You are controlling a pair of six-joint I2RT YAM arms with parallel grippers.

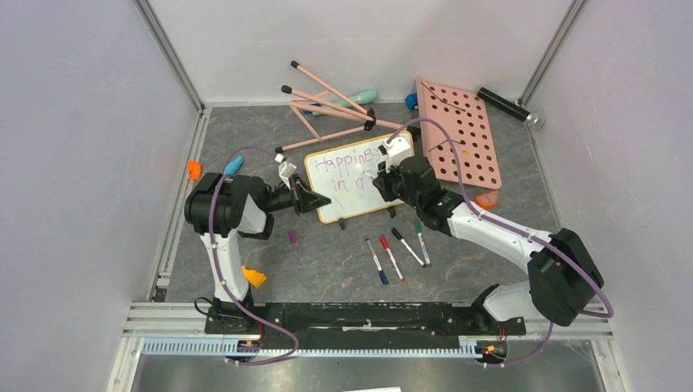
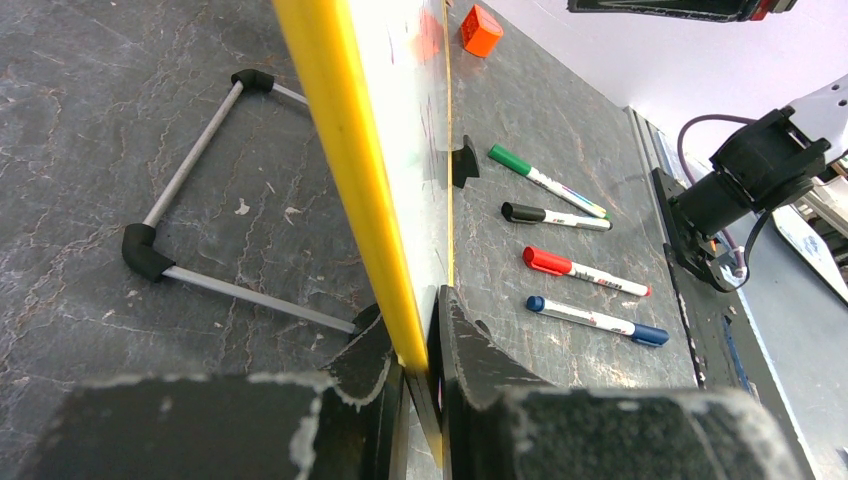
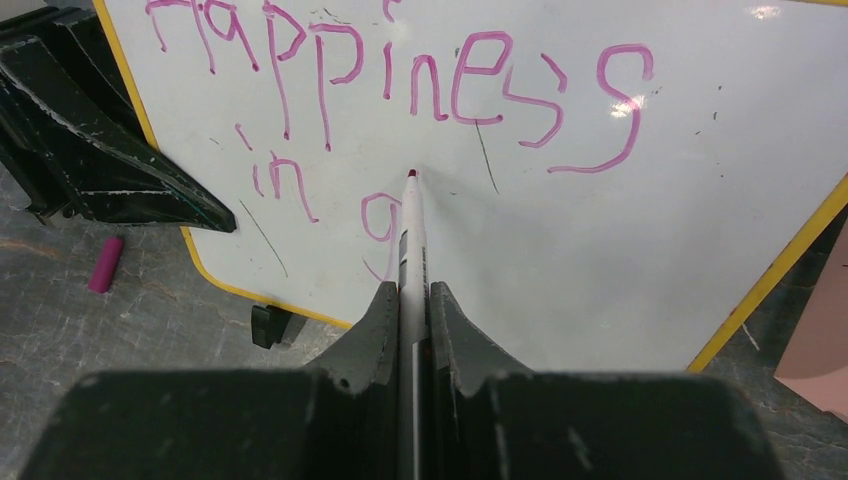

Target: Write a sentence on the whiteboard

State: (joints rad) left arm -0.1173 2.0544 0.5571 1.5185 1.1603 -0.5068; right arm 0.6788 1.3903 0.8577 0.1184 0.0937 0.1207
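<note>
My right gripper (image 3: 408, 292) is clenched on a slim white marker (image 3: 412, 235) with a dark pink tip. The marker runs straight out from between my fingers towards 12 o'clock. Its tip looks to rest on the board surface, though from this angle I cannot be sure of contact. The tip sits just at 1 o'clock of a freshly drawn "g".

That letter belongs to the sentence (image 3: 400, 85), handwritten in purple-pink. "Happiness" runs across the top line, and "in g" stands below it so far.

The writing is on the whiteboard (image 3: 620, 260), a small glossy white rectangle with rounded corners, a thin yellow-orange rim and small black feet. It stands tilted in the middle of the grey marbled table (image 1: 327, 269).

My left gripper (image 2: 415, 312) grasps the board's rim at its 9 o'clock edge, one finger on each face.

In the top view, four capped whiteboard pens (image 1: 399, 253) in blue, red, black and green lie side by side at 6 o'clock of the board. A small purple cap (image 1: 292, 237) lies at 7 o'clock. A pink board with round holes (image 1: 466, 139) lies at 2 o'clock, and a frame of pink sticks (image 1: 331, 106) sits at 12 o'clock.
</note>
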